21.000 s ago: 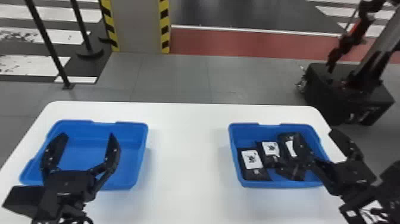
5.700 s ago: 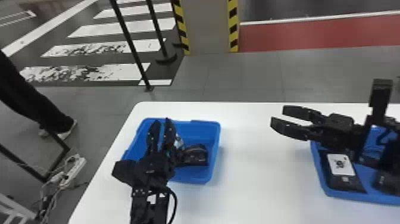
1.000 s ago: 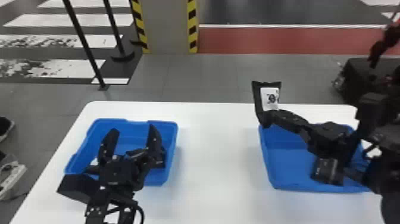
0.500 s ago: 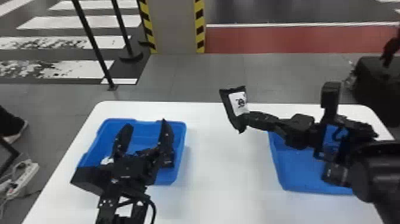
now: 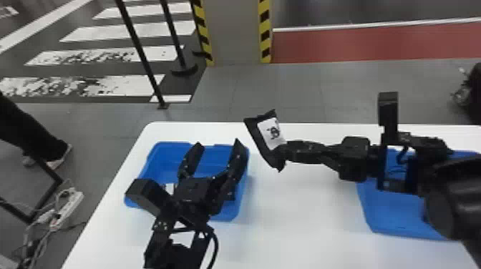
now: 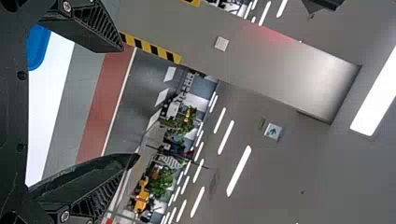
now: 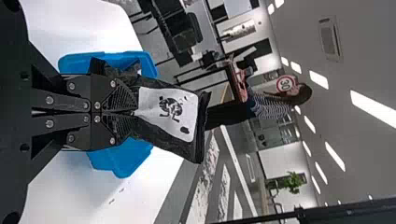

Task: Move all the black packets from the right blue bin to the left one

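My right gripper point(image 5: 282, 152) is above the table between the bins, shut on a black packet point(image 5: 263, 137) with a white label, held up beyond its fingertips. In the right wrist view the right gripper point(image 7: 133, 113) pinches the packet point(image 7: 170, 114) at one end. My left gripper point(image 5: 216, 150) stands open over the left blue bin point(image 5: 171, 152), nothing between its fingers; in the left wrist view the left gripper point(image 6: 130, 102) has its fingers wide apart. Dark and white bits of packets show in the left bin behind that arm. The right blue bin point(image 5: 379, 211) lies partly under the right arm.
The white table point(image 5: 300, 214) lies between the two bins. Beyond its back edge are black posts point(image 5: 143, 57) and a striped pillar point(image 5: 236, 32). A power strip point(image 5: 66, 209) with cables lies on the floor at the left.
The right gripper has carried the packet leftward from above the right bin to near the left one. The head view has swung left. The left gripper has stayed open over its bin.
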Robot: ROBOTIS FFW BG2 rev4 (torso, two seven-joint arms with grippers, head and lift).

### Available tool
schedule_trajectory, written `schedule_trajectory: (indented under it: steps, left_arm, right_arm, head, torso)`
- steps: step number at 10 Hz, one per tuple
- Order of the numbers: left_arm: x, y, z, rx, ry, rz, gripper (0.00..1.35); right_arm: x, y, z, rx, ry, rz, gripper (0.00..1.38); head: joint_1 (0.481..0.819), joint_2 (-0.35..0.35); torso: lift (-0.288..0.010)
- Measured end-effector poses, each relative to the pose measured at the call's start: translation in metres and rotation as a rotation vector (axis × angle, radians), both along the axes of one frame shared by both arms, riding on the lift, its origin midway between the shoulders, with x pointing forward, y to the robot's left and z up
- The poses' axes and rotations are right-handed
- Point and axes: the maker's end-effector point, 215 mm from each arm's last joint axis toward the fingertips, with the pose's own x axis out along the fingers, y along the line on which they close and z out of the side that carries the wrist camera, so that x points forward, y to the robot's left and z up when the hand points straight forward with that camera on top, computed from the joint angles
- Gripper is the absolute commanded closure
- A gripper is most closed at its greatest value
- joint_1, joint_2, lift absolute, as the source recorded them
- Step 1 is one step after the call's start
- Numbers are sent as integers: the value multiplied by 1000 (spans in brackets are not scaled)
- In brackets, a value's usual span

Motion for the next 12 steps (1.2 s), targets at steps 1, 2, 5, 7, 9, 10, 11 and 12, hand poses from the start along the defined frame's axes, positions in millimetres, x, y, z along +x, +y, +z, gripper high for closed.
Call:
schedule_trajectory:
  steps: [1,2,5,7,9,10,11,12]
  left_arm:
    - [2,-3,-5,-1,25,-21,96]
    - [3,-3,-6,1,35,-27,96]
    - [4,2,-3,-6,28,-19,96]
    - [2,-10,-3,-58,33,-68,96]
    - [3,-32,6,-113,40,-145,96]
    - [4,-40,6,-118,52,-173,96]
    - [3,-46,3,-118,70,-195,96]
    - [3,-49,-1,-118,85,-205,96]
  right_arm:
    - [-5,10,6,2,-3,34,1207]
    - [-9,18,10,4,-4,55,1207]
    - [-16,25,6,10,22,79,1207]
    - [-19,30,-4,10,54,91,1207]
    - [-17,27,-5,7,56,91,1207]
    - [-14,26,-1,3,46,90,1207]
    - [-11,27,2,-1,37,91,1207]
    - [-11,30,1,-4,40,97,1207]
  head:
    - [695,213]
    - [695,224]
    - [695,237]
    - [695,236]
    - [695,205]
    - [695,199]
    - [695,188]
    - [695,186]
  torso:
    - [-110]
    - [-110]
    - [-110]
    - [-110]
    - [-110]
    - [-110]
    - [-110]
    - [-110]
